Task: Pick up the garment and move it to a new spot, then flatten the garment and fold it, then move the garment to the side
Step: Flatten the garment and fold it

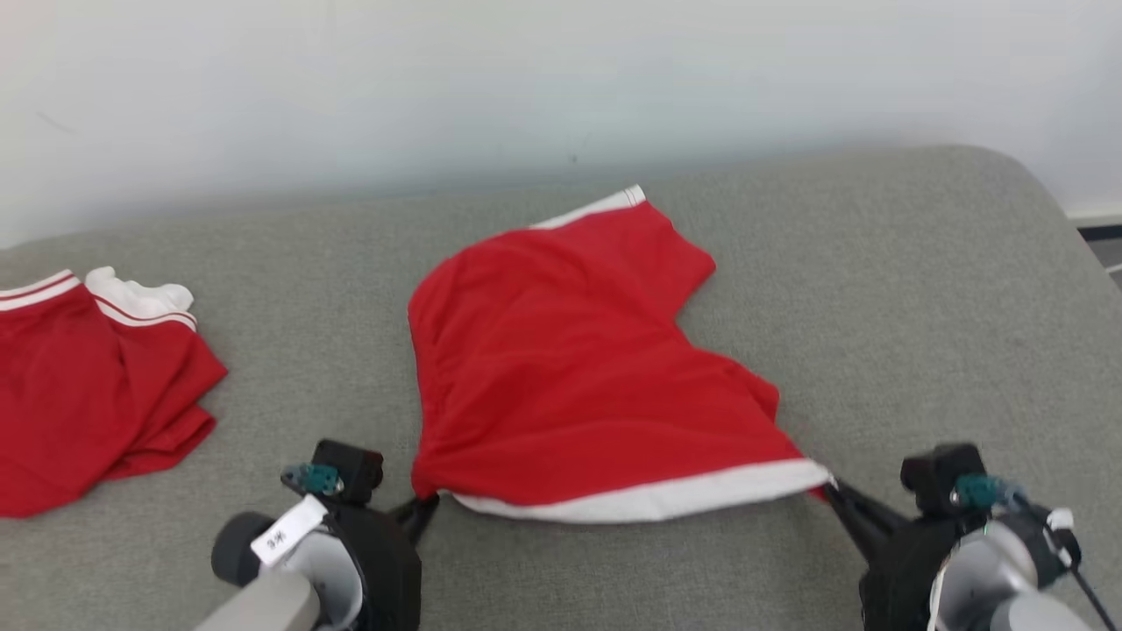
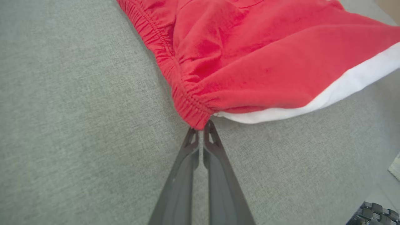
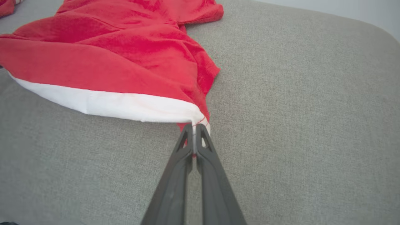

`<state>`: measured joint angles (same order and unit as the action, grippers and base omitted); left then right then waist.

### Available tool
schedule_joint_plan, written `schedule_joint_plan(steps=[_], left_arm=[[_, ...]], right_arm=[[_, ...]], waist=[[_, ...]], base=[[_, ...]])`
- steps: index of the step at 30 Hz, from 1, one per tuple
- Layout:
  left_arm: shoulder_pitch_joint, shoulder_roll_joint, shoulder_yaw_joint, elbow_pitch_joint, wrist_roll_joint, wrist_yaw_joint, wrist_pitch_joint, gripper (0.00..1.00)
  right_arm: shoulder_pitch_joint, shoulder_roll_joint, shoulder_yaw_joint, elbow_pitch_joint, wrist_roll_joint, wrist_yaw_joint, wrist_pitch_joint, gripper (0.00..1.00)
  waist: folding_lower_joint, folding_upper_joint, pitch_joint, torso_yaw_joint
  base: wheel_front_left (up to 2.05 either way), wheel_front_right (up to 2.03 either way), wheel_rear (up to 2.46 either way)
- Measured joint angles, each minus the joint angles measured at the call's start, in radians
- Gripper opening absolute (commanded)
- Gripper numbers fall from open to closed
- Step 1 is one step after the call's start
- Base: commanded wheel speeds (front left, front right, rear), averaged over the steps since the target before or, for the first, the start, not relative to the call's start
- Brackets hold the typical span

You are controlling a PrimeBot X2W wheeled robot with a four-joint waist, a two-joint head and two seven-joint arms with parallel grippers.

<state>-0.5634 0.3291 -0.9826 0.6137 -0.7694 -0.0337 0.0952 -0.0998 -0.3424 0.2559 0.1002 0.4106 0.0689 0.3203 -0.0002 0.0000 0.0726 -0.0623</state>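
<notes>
Head view: the red shorts [image 1: 570, 368] lie spread in the middle of the grey fabric-covered worktop [image 1: 920, 307]. A second red garment [image 1: 88, 386] sits bunched well apart at 9 o'clock. The left claw [image 1: 427, 506] meets the near edge of the shorts at 7 o'clock, and the right claw [image 1: 828, 486] meets it at 4 o'clock. The white band [image 1: 649, 499] is stretched between them.

Left wrist view: the left claw is clenched on the corner where the gathered elastic waistband [image 2: 162, 59] ends, with its tips pinched tight on the cloth at 12 o'clock.

Right wrist view: the right claw is clenched on the stitched corner of the white band, and a sliver of red shows between its fingers.

The shorts look light, soft and limp, so they will probably sag and crease wherever they are not held. Seamed corners and the thick waistband seem the safest holds, as thin cloth may slip from a narrow pinch.
</notes>
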Motion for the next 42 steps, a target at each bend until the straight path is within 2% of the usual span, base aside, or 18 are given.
schedule_joint_plan(steps=[4, 13, 14, 15, 16, 23, 27, 29, 32, 34, 37, 42], left_arm=[[0.049, 0.002, -0.004, -0.02, -0.008, 0.013, -0.004, 0.0], [0.146, 0.039, -0.006, -0.068, -0.021, 0.036, -0.018, 0.02], [0.151, 0.041, -0.009, -0.074, -0.021, 0.043, -0.018, 0.47], [0.153, 0.043, -0.011, -0.078, -0.021, 0.043, -0.018, 1.0], [0.154, 0.043, -0.012, -0.081, -0.021, 0.044, -0.018, 1.0], [0.173, 0.049, -0.041, -0.087, -0.011, 0.053, -0.016, 1.0], [0.194, 0.078, -0.041, -0.096, -0.005, 0.063, -0.017, 1.0], [0.217, 0.097, -0.024, -0.095, -0.005, 0.098, -0.031, 1.0], [0.237, 0.115, 0.052, -0.115, -0.02, 0.137, -0.105, 1.0], [0.237, 0.11, 0.102, -0.148, -0.024, 0.144, -0.168, 1.0], [0.238, 0.085, 0.158, -0.187, -0.036, 0.157, -0.253, 1.0], [0.271, 0.05, 0.227, -0.22, -0.034, 0.158, -0.347, 1.0]], right_arm=[[0.054, -0.011, 0.009, -0.009, -0.008, -0.016, 0.034, 0.0], [0.129, -0.02, 0.029, -0.052, -0.008, -0.029, 0.086, 0.0], [0.134, -0.02, 0.032, -0.056, -0.007, -0.03, 0.094, 0.0], [0.136, -0.019, 0.036, -0.057, -0.001, -0.025, 0.095, 0.21], [0.136, -0.014, 0.038, -0.057, 0.012, -0.025, 0.095, 1.0], [0.142, 0.001, 0.058, -0.012, 0.023, -0.016, 0.111, 1.0], [0.172, -0.011, 0.045, -0.003, 0.023, -0.018, 0.111, 1.0], [0.174, -0.02, 0.017, -0.004, 0.023, -0.028, 0.099, 1.0], [0.172, -0.015, -0.069, -0.037, 0.037, -0.067, 0.026, 1.0], [0.165, 0.007, -0.124, -0.067, 0.067, -0.089, -0.039, 1.0], [0.149, 0.054, -0.155, -0.1, 0.087, -0.095, -0.129, 1.0], [0.15, 0.118, -0.188, -0.08, 0.091, -0.132, -0.245, 1.0]], waist=[[0.0, 0.0, -0.029, 0.012], [0.0, 0.0, -0.083, 0.022], [-0.0001, -0.0001, -0.086, 0.022], [-0.0001, 0.0, -0.087, 0.022], [0.0, 0.0, -0.087, 0.022], [0.0001, 0.0, -0.092, 0.028], [0.0001, 0.0, -0.103, 0.035], [0.0001, 0.0, -0.11, 0.038], [0.0002, 0.0, -0.123, 0.041], [0.0001, 0.0, -0.133, 0.044], [0.0002, 0.0, -0.148, 0.049], [0.0002, -0.0001, -0.18, 0.055]], base=[[0.0, 0.0, 0.0], [0.0, 0.0, 0.0], [0.0, 0.0, 0.0], [0.0, 0.0, 0.0], [0.0, 0.0, 0.0], [0.0, 0.0, 0.0], [0.0, 0.0, 0.0], [0.0, 0.0, 0.0], [0.0, 0.0, 0.0], [0.0, 0.0, 0.0], [0.0, 0.0, 0.0], [0.0, 0.0, 0.0]])
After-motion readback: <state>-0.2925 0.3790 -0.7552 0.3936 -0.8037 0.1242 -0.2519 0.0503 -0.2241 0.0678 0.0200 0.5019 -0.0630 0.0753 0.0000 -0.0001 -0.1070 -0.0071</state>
